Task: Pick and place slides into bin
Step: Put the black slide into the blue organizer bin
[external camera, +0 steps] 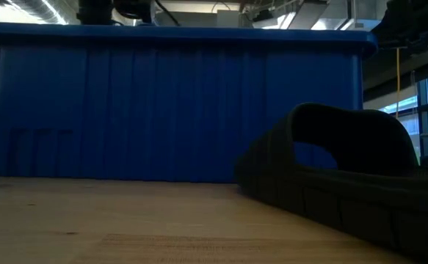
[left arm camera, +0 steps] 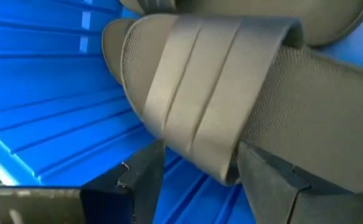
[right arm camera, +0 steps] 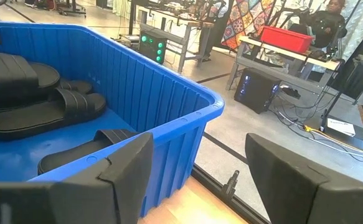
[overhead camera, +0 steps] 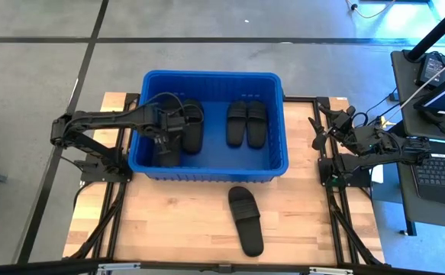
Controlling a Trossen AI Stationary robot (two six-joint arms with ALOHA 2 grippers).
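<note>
Overhead, table-level, two wrist cameras, bin (overhead camera: pixel 207 164) shared

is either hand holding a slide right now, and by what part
The left hand, inside the bin, grips a slide by its strap. The right hand is open and empty.

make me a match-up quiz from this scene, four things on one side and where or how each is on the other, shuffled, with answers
Things:
1. left gripper
2. right gripper
3. lone slide
4. pair of slides

Places or states:
A. flat on the wooden table, in front of the bin
B. side by side in the bin's right half
C. open, outside the bin past its right wall
D. inside the bin's left half, fingers either side of a slide's strap

Pairs: 1-D, 2-C, 3-A, 4-B
</note>
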